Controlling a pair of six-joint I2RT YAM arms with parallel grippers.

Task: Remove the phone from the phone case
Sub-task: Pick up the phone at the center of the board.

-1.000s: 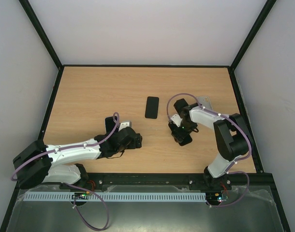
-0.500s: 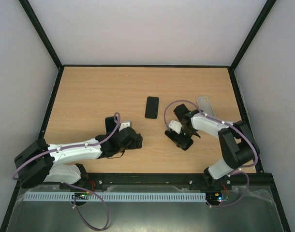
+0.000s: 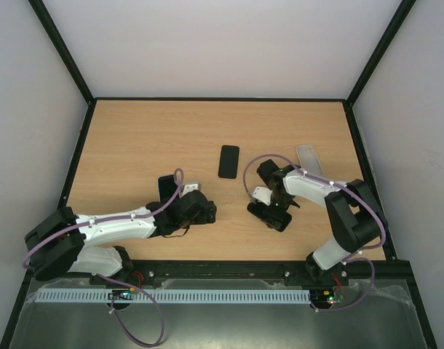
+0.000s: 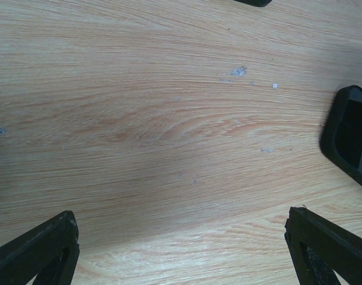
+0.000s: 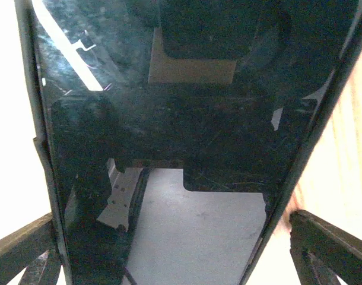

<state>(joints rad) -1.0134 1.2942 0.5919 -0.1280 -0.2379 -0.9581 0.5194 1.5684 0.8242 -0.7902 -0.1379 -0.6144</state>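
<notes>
Phone [image 5: 169, 119], glossy black slab, under the spread right claw [image 5: 172, 219]; left claw [image 4: 180, 215] spread over grained wooden table [image 4: 139, 119].

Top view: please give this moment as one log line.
left gripper: open over table | right gripper: straddles black phone, grip unclear | phone case: flat, far right, untouched

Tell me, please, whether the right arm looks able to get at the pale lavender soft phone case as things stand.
Probably yes: the pale lavender phone case lies uncovered on the table, a short way from the right gripper, which stands open.
</notes>
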